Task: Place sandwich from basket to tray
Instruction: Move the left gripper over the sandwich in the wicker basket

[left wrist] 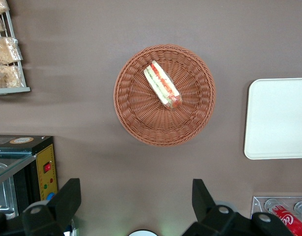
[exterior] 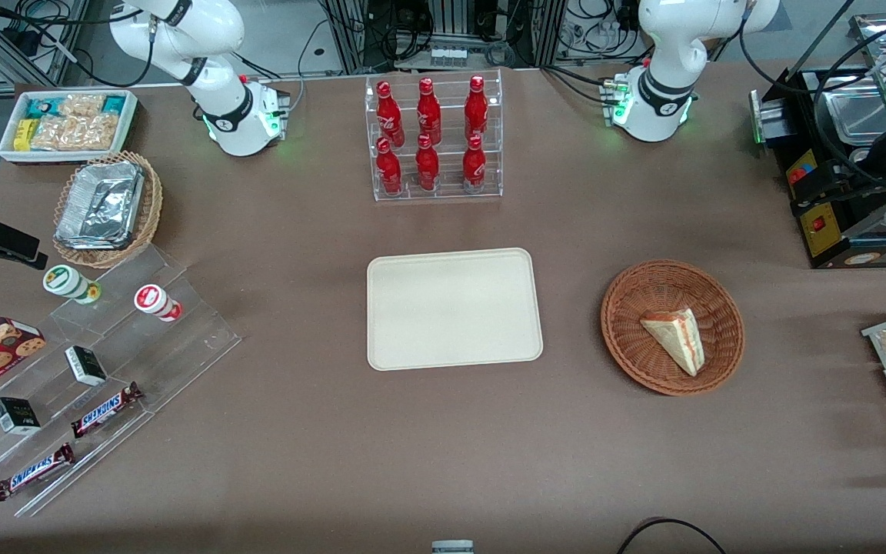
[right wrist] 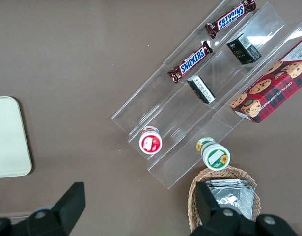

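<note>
surface (exterior: 274,431): brown, matte | tray (exterior: 454,308): beige, flat, bare, near centre | basket (exterior: 635,350): reddish-brown wicker, toward working arm's end, well apart from tray, holds sandwich | sandwich (exterior: 674,336): pale wrapped wedge, red and green filling on cut edge | gripper (left wrist: 136,209): high above surface near basket, spread wide, holding nothing

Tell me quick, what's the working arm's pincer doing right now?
Left pincer: open, holding nothing, high above the table beside the basket; the sandwich lies in it.
</note>
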Robot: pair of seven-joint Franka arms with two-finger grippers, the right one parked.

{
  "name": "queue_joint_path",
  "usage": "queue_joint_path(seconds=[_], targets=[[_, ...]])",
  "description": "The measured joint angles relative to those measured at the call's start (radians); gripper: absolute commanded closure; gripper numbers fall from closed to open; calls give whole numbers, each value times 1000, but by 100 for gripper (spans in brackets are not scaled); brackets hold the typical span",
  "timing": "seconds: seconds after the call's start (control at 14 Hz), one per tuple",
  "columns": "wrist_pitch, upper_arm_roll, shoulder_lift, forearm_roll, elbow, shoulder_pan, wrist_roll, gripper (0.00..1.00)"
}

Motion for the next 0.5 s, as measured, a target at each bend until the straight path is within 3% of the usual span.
queue_joint_path(seconds=[0.29, 0.5], targets=[[30, -1, 2, 0, -2, 0, 0, 0], [154, -12, 23, 0, -74, 0, -31, 0]])
